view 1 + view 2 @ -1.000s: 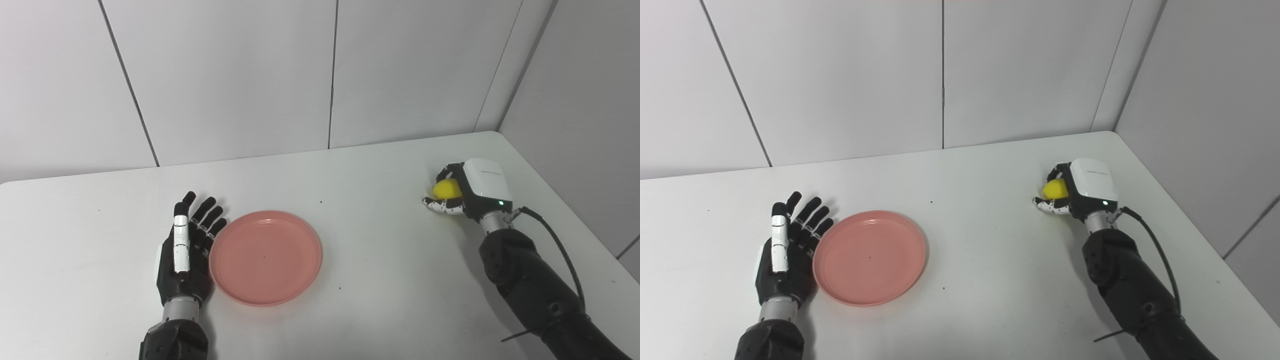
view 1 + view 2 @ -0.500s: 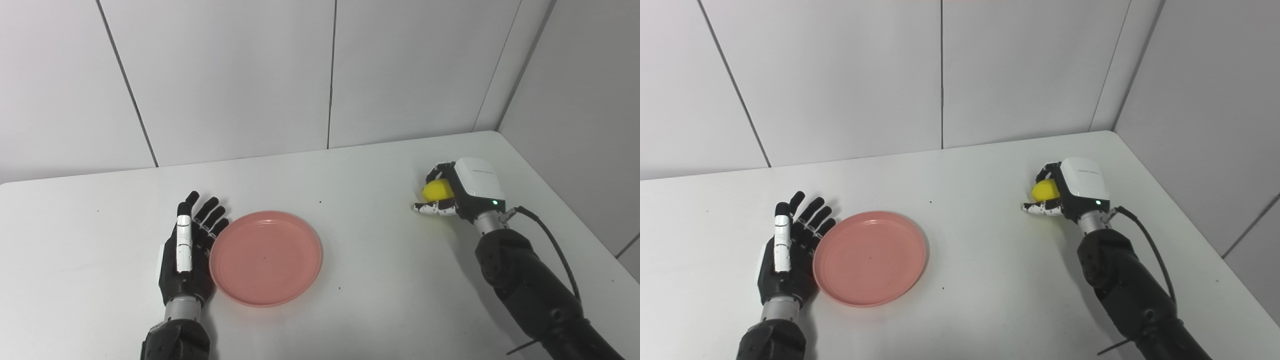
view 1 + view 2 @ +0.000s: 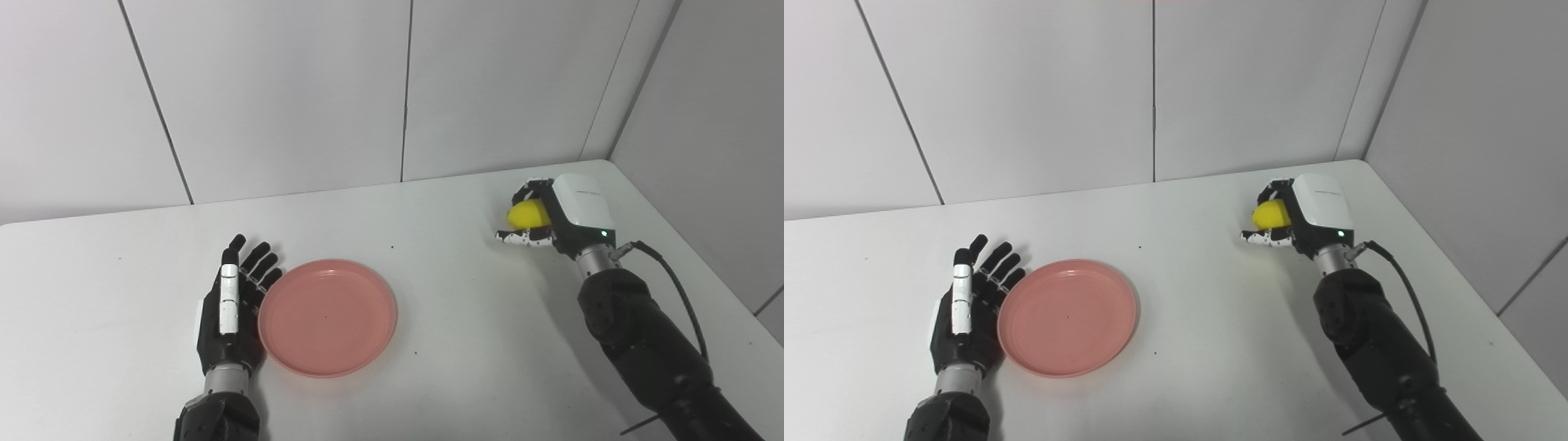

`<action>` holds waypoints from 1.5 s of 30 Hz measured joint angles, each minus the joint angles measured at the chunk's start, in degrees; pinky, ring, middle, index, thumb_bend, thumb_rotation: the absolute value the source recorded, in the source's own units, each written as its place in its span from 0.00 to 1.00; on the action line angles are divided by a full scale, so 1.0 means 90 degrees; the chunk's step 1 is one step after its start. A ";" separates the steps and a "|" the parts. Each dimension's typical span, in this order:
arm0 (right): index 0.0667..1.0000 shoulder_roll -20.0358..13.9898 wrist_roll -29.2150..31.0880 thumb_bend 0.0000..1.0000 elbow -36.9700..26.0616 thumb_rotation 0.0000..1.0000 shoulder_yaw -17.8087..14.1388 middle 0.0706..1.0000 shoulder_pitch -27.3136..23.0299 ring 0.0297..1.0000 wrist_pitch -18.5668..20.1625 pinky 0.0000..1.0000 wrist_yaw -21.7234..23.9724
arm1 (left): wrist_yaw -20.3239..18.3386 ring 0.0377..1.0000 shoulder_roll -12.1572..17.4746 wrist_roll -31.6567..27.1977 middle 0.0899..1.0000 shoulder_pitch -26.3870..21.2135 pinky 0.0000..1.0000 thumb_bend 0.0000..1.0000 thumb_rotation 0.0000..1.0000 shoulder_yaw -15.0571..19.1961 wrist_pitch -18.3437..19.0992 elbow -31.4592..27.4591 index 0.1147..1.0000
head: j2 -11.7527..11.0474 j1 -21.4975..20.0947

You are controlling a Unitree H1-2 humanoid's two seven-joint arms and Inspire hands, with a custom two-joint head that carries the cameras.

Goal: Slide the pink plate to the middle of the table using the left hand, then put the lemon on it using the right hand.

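Observation:
The pink plate (image 3: pixel 327 317) lies flat on the white table (image 3: pixel 465 343), left of the middle. My left hand (image 3: pixel 231 312) stands open on edge, palm against the plate's left rim, fingers stretched away from me. My right hand (image 3: pixel 557 217) is at the right back of the table, shut on the yellow lemon (image 3: pixel 529 214), which shows between its fingers and thumb. It holds the lemon lifted off the tabletop; a shadow falls below it.
Grey wall panels stand close behind the table, and a side wall runs along its right edge. A black cable (image 3: pixel 674 288) loops from the right wrist. Bare tabletop lies between plate and right hand.
The right hand has risen off the table with the lemon and shifted slightly left. The left hand and plate have nudged a little to the right.

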 measured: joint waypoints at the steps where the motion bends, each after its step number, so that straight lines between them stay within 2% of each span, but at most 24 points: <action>1: 0.43 0.0005 0.0012 0.50 -0.0048 0.17 -0.0002 0.17 -0.0002 0.13 0.0000 0.11 0.0020 | 0.0009 0.79 0.0000 0.0002 0.76 0.0000 0.79 0.75 0.74 -0.0023 0.0000 0.0000 0.86 | 0.0000 0.0097; 5: 0.43 0.0042 0.0140 0.50 -0.0256 0.17 -0.0067 0.16 -0.0018 0.12 0.0000 0.10 0.0237 | 0.0088 0.78 -0.0004 0.0049 0.75 0.0016 0.77 0.74 0.73 -0.0084 0.0005 -0.0018 0.85 | 0.0000 0.0371; 11: 0.43 0.0110 0.0322 0.50 -0.0387 0.16 -0.0182 0.15 -0.0028 0.12 -0.0004 0.10 0.0285 | 0.0273 0.76 -0.0013 0.0175 0.72 0.0016 0.73 0.71 0.72 -0.0179 0.0005 -0.0037 0.82 | -0.0020 0.0713; 19: 0.43 0.0212 0.0340 0.50 -0.0426 0.16 -0.0181 0.17 -0.0075 0.13 -0.0005 0.10 0.0345 | 0.0437 0.76 -0.0022 0.0221 0.72 0.0016 0.75 0.75 0.66 -0.0300 -0.0031 -0.0044 0.79 | -0.0029 0.0986; 34: 0.43 0.0222 0.0055 0.50 -0.0499 0.17 0.0257 0.18 -0.0275 0.13 -0.0199 0.11 0.0620 | 0.0504 0.77 -0.0028 0.0157 0.73 0.0014 0.76 0.73 0.66 -0.0449 -0.0094 -0.0009 0.80 | -0.0068 0.1299; 39: 0.43 0.0247 0.0054 0.50 -0.0651 0.16 0.0340 0.19 -0.0356 0.15 -0.0376 0.12 0.0796 | 0.0507 0.77 -0.0029 0.0160 0.73 0.0014 0.76 0.71 0.67 -0.0495 -0.0117 0.0024 0.80 | -0.0078 0.1357; 45: 0.43 0.0351 0.0050 0.50 -0.0751 0.16 0.0404 0.19 -0.0492 0.15 -0.0397 0.12 0.0954 | 0.0509 0.77 -0.0030 0.0162 0.74 0.0010 0.75 0.71 0.69 -0.0535 -0.0159 0.0056 0.81 | -0.0098 0.1416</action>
